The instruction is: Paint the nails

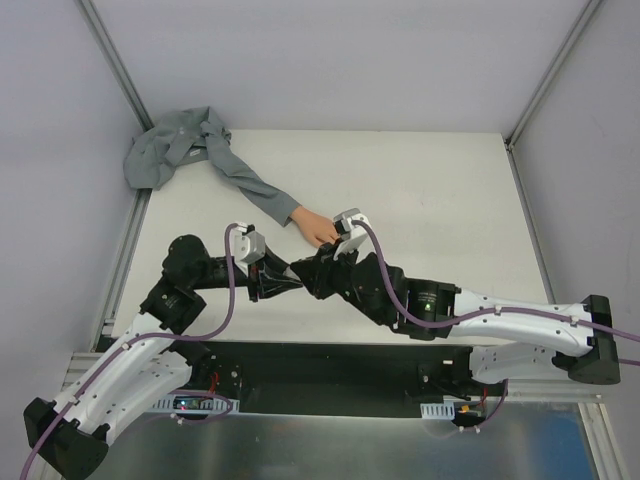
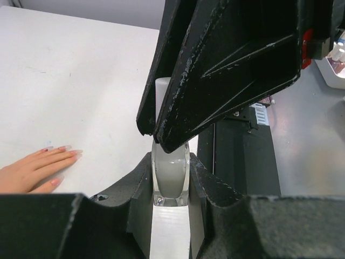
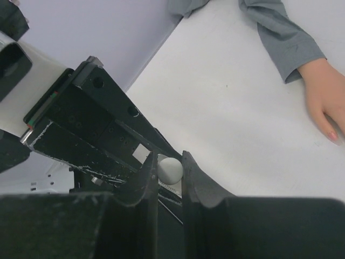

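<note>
So both arms meet in the middle of the table (image 1: 430, 190), just on the near side of the hand (image 1: 316, 228). The left claw (image 2: 170, 171) is clamped on a small clear bottle (image 2: 170, 186), with a finger pressed against each side of the glass. The right claw (image 3: 168, 163) comes in from the opposite side and is squeezed onto the bottle's white cap (image 3: 172, 170), so the two claws are pretty much tip to tip with the bottle between them. Can't tell if the cap is loose or still seated.

The hand lies flat, palm down, poking out of a grey sleeve (image 1: 245, 180) that runs off to the far left corner and ends in a bunched heap there. The nails (image 2: 66, 148) look pinkish in the left wrist view, at the ends of the straight fingers, resting on the table. They're near the bottle but off to its side, not touching it or either claw. From the top view the right wrist housing hides the fingertips.
</note>
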Robot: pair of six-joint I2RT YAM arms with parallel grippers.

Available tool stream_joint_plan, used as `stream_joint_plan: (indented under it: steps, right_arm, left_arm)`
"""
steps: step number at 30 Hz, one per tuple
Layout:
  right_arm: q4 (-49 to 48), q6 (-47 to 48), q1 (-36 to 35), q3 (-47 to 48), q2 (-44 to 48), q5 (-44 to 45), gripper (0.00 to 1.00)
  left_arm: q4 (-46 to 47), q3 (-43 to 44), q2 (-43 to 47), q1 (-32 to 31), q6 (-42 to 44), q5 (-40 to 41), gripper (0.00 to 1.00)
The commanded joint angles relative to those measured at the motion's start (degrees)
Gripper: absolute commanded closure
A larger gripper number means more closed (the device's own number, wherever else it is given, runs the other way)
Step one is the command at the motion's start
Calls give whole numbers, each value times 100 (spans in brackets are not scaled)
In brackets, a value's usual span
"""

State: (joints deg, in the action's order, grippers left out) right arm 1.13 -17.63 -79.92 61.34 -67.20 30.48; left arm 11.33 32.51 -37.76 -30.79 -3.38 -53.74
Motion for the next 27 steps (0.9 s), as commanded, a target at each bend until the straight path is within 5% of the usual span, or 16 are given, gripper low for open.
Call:
stream_joint_plan:
  steps: [1, 7, 10, 13, 19, 23, 27]
  right_arm:
    - [-1035, -22, -173, -124, -151, 520, 96]
    - [-483, 172, -252, 256, -364, 582, 95]
    - [226, 426, -244, 597, -434, 468, 86]
    - [1227, 778, -252, 1308, -645, 205, 73]
    - [2287, 1207, -173, 1943, -409, -103, 33]
    - [2436, 1499, 186, 1987, 92, -796, 21]
    - [2953, 1876, 1003, 2250, 260, -2777, 19]
  left_arm:
    - [1300, -78, 23, -50, -584, 135, 100]
    - [1337, -87, 49, -50, -629, 205, 100]
    - [1293, -70, 58, -50, -585, 188, 100]
    - [1170, -8, -3, -50, -515, 57, 100]
    - [871, 115, -56, -50, -322, -190, 100]
    - [853, 124, -39, -50, -313, -304, 100]
    - [853, 211, -91, -50, -339, -804, 100]
